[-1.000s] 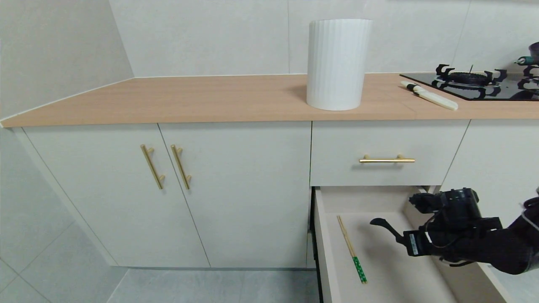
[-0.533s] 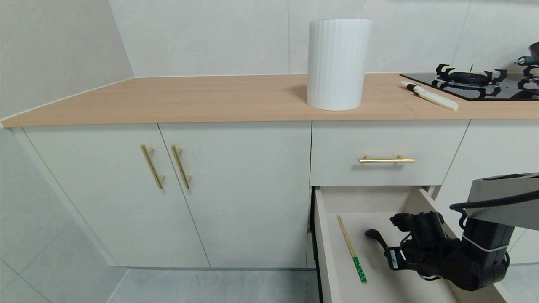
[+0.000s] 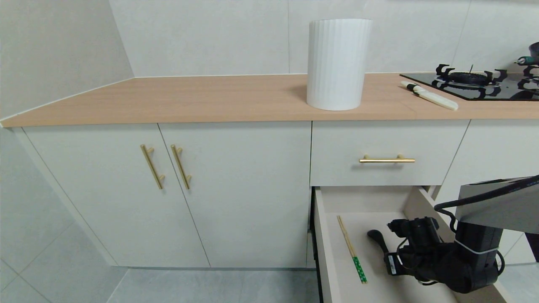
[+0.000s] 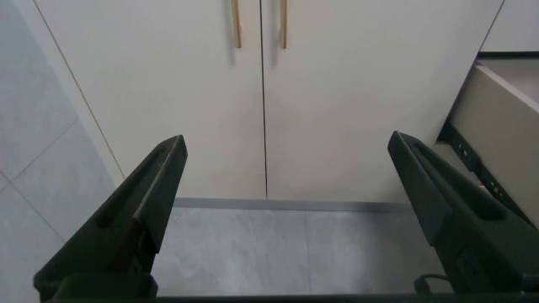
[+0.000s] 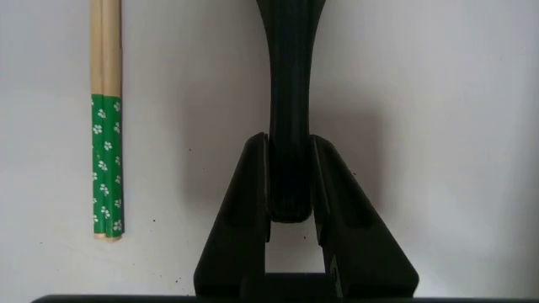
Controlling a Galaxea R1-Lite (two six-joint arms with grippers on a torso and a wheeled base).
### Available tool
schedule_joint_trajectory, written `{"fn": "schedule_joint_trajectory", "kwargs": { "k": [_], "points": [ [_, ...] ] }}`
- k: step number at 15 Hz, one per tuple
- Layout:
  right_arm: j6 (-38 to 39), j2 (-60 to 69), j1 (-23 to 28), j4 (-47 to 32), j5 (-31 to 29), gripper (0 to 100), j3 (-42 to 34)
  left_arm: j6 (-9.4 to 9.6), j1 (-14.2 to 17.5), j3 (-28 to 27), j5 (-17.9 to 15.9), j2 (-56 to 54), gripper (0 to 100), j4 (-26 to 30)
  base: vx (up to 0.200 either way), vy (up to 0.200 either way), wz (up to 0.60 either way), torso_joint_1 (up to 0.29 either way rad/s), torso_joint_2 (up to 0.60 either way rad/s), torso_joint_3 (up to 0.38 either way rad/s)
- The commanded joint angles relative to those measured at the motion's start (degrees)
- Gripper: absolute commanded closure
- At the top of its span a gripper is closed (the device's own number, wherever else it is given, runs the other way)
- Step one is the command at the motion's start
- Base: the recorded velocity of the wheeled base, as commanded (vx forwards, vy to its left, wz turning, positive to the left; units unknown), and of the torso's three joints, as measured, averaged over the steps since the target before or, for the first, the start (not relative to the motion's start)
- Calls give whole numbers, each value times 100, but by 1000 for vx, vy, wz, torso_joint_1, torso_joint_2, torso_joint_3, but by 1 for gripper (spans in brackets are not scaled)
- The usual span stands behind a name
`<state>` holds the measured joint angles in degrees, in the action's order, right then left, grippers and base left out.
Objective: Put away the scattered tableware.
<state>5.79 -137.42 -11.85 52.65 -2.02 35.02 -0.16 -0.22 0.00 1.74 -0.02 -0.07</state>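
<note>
A black spoon (image 3: 376,237) (image 5: 290,93) is in the open lower drawer (image 3: 321,235), bowl end pointing toward the drawer's back. My right gripper (image 3: 388,255) (image 5: 290,168) is shut on the spoon's handle, low over the drawer floor. A pair of wooden chopsticks with green patterned ends (image 3: 352,249) (image 5: 106,126) lies flat in the drawer, beside the spoon on its left. My left gripper (image 4: 286,147) is open and holds nothing; it faces the white cabinet doors (image 4: 261,93) above the floor.
On the wooden counter (image 3: 189,99) stand a tall white ribbed container (image 3: 338,63) and a cream-handled knife (image 3: 429,96) beside the black gas hob (image 3: 471,82). A shut drawer with a gold handle (image 3: 386,159) sits just above the open one.
My right gripper has gone down and slightly left into the drawer with the spoon, bringing it close to the drawer floor. The chopsticks have not moved.
</note>
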Motion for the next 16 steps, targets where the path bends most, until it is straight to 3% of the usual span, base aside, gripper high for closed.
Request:
{"fn": "schedule_joint_trajectory", "kwargs": {
  "k": [1,8,12,16],
  "points": [
    [1,14,-10,0,0,0,-4,-2,-4,0,1,2,0,-1,0,0,0,0,0,0],
    [19,366,-10,79,-9,0,-215,-2,-4,0,-7,2,0,-1,0,0,0,0,0,0],
    [1,2106,16,-62,0,0,-795,-2,-4,0,1,2,0,-1,0,0,0,0,0,0],
    [-25,3846,-63,-783,27,0,-1613,-2,4,0,1,2,0,-1,0,0,0,0,0,0]
  ]
}}
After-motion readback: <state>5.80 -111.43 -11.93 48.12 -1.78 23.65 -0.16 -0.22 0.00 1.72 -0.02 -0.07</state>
